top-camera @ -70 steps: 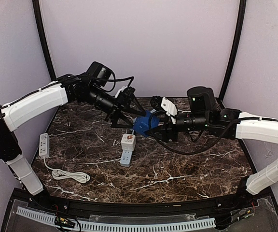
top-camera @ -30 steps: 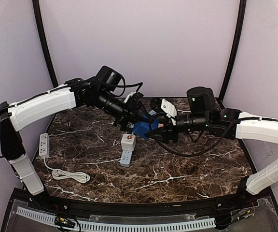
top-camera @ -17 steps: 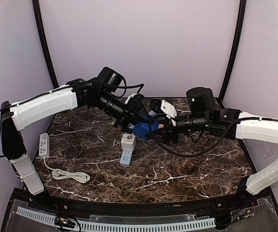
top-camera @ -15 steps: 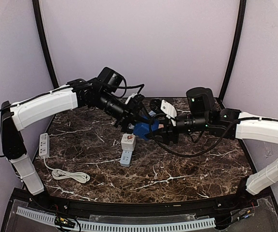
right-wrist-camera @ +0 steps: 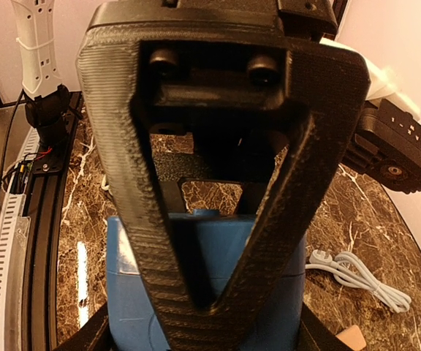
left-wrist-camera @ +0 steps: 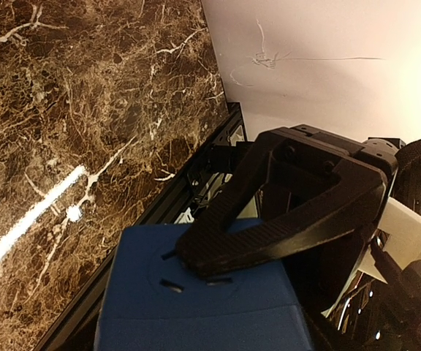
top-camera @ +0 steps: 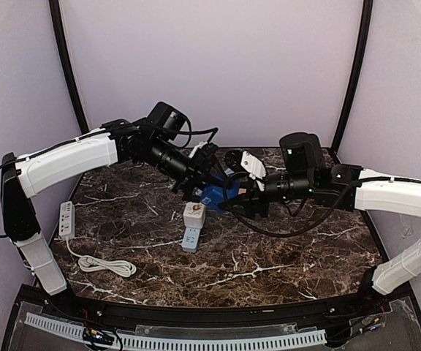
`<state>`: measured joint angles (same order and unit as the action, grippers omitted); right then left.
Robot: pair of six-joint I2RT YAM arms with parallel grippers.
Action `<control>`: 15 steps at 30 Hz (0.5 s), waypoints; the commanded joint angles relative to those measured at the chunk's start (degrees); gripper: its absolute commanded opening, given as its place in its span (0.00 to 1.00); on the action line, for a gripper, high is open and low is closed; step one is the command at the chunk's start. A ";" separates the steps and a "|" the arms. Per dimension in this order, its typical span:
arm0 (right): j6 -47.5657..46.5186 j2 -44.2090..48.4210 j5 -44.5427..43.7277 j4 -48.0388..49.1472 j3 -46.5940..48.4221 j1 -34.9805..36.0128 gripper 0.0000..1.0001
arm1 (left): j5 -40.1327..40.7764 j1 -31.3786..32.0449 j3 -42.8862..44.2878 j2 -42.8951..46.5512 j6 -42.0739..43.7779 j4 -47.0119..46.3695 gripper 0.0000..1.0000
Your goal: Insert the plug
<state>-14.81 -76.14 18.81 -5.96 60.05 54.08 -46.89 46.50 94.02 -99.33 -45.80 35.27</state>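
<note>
A blue cube-shaped plug adapter hangs in the air above the table centre. My right gripper is shut on it. In the right wrist view my left gripper's finger lies across the blue block. In the left wrist view the block shows a face with socket slots, and the right gripper's finger presses on it. My left gripper is right against the block from the left. One of its fingers shows across the block, but the jaws stand apart. A grey power strip with a white adapter lies just below.
A second white power strip lies at the table's left edge, and its cord is coiled at front left. Another cord's plug end shows in the right wrist view. Black frame posts stand at the back corners.
My left arm swung in from the left and closed up on the blue block. In the last second the right gripper and the block edged slightly left.
</note>
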 commanded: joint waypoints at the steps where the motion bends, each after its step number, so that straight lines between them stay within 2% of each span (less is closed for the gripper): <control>1: 0.98 -0.96 -1.09 2.65 1.47 0.80 0.00 | -1.36 0.35 0.02 0.83 0.79 -0.59 0.70; 8: 0.97 -1.83 -1.99 1.90 1.94 0.88 0.00 | -1.11 0.63 -0.33 1.04 0.30 -0.88 0.65; 11: 0.72 -2.20 -2.32 1.37 2.39 1.02 0.00 | -1.02 0.69 -0.60 0.90 -0.12 -0.93 0.48; 12: 0.64 -2.28 -2.43 1.14 2.58 1.09 0.00 | -0.94 0.70 -0.81 0.90 -0.19 -0.93 0.37; 13: 0.52 -2.34 -2.52 0.94 2.62 1.11 0.00 | -0.84 0.70 -0.92 0.89 -0.37 -0.92 0.31; 14: 0.49 -2.39 -2.69 0.75 2.74 1.11 0.00 | -0.66 0.70 -1.11 0.94 -0.44 -0.90 0.22; 15: 0.46 -2.34 -2.77 0.44 2.83 1.11 0.00 | -0.48 0.70 -1.16 0.99 -0.56 -0.81 0.17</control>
<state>-14.44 -77.34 17.69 -6.81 60.97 54.39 -45.54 46.35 93.58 -99.33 -45.91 35.92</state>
